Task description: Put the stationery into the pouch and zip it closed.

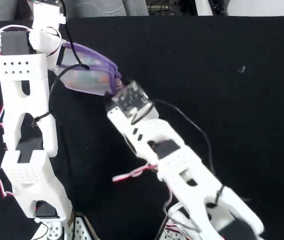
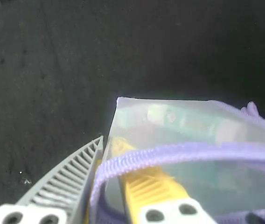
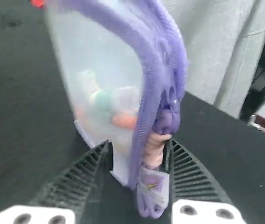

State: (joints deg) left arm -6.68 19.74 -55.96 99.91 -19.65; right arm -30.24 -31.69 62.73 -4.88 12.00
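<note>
A translucent pouch with a purple zipper is held up off the black table by the left arm. Coloured stationery shows through its wall, green in the left wrist view, green and orange in the right wrist view. My left gripper is shut on the pouch's left end, with the grey finger outside and the yellow finger seen through the plastic. My right gripper is part open at the pouch's other end, with the zipper's purple pull between its fingers.
The table is covered in black cloth, with open room to the right of the arms. A red and white cable hangs off the right arm. Grey fabric lies beyond the table's far edge.
</note>
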